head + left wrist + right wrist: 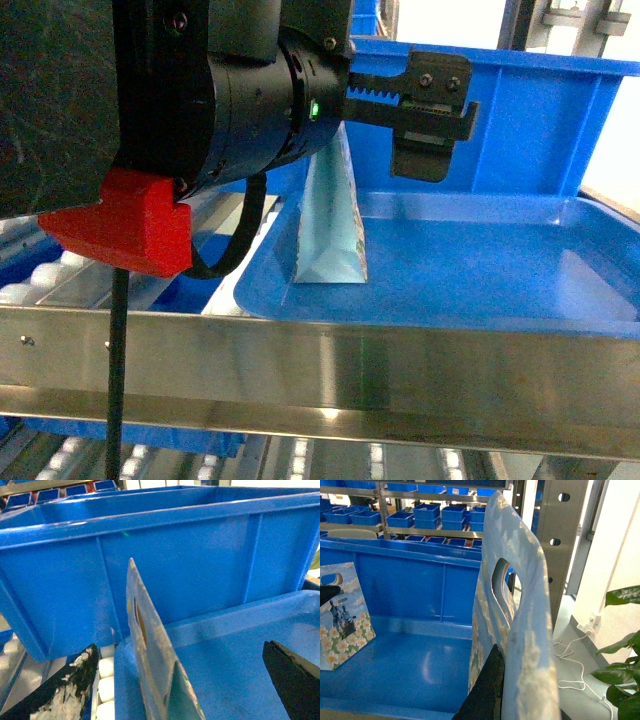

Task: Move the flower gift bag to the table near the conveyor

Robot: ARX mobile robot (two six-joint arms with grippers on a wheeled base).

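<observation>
One flower gift bag point(525, 605), pale blue with cream blossoms and a cut-out handle, stands upright in my right gripper point(522, 690), which is shut on its lower part; one black finger point(487, 695) shows, the other is hidden behind the bag. A second flower gift bag point(330, 220) point(150, 670) point(345, 615) stands in a shallow blue tray point(470, 275). My left gripper point(432, 120) point(180, 647) is open, with this bag's edge between its fingers and untouched. The conveyor's steel rail point(320, 370) and white rollers point(107, 680) run along the front. The table is out of view.
A tall blue bin point(520, 120) point(175, 565) stands right behind the tray. Racks of blue bins point(435, 515) fill the background. To the right are a steel post point(570, 540), a white cable on the floor point(570, 665) and a green plant point(625, 645).
</observation>
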